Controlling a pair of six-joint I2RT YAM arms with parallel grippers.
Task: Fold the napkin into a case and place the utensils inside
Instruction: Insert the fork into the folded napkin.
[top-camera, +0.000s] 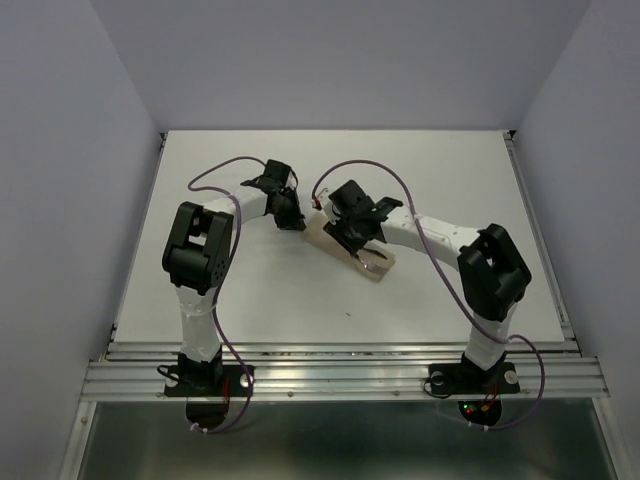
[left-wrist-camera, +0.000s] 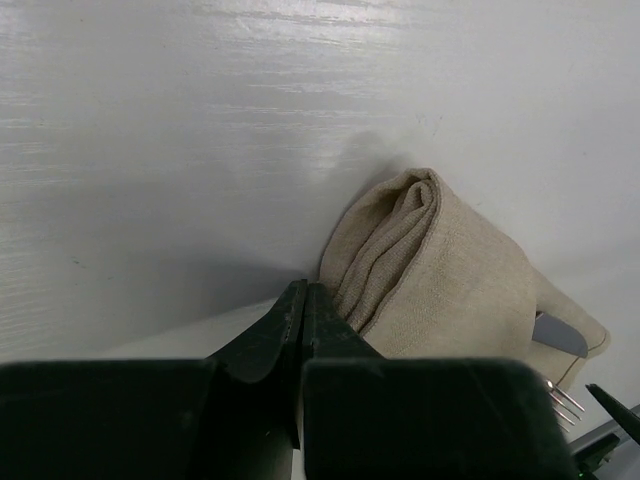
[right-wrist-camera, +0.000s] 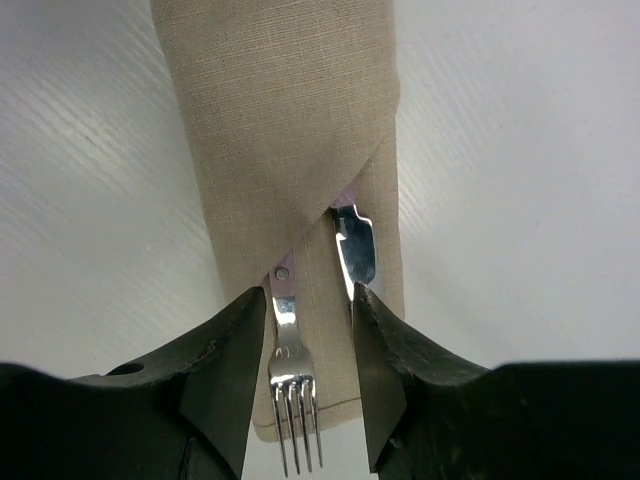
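Case (right-wrist-camera: 290, 130): beige-tan cloth folded into a narrow oblong pouch, flaps crossing in a diagonal seam near its open mouth; in the top view at the centre of the tabletop (top-camera: 450, 180), slanting from upper left to lower right, mostly hidden under the right wrist.
Contents: fork (right-wrist-camera: 292, 380) and knife (right-wrist-camera: 355, 245) tucked side by side under the diagonal flap, metal ends sticking out of the mouth.
Fork detail: tines past the hem of the cloth, at the lower centre of the right wrist view; small rivet on the neck just below the flap.
Knife detail: blade resting on the lower layer of cloth, a sliver of pale pinkish handle showing at the flap's edge.
Closed end of case: rolled and bunched layers, seen at centre right of the left wrist view.
Right pincer (right-wrist-camera: 308, 292): parted at a moderate width, gripping nothing; fork neck between the two fingers, knife blade partly behind the finger on the right of the frame.
Left pincer (left-wrist-camera: 303, 290): fingers pressed together, tips right at the bunched closed end of the case; cannot tell whether any cloth is nipped between them.
Right arm (top-camera: 490, 270): up from the base at lower right, elbow bent, forearm reaching left and up to the centre, wrist over the case's middle.
Left arm (top-camera: 200, 245): up from the base at lower left, elbow raised, forearm reaching right to the case's upper-left end.
Cables (top-camera: 215, 170): purple, looping above each forearm.
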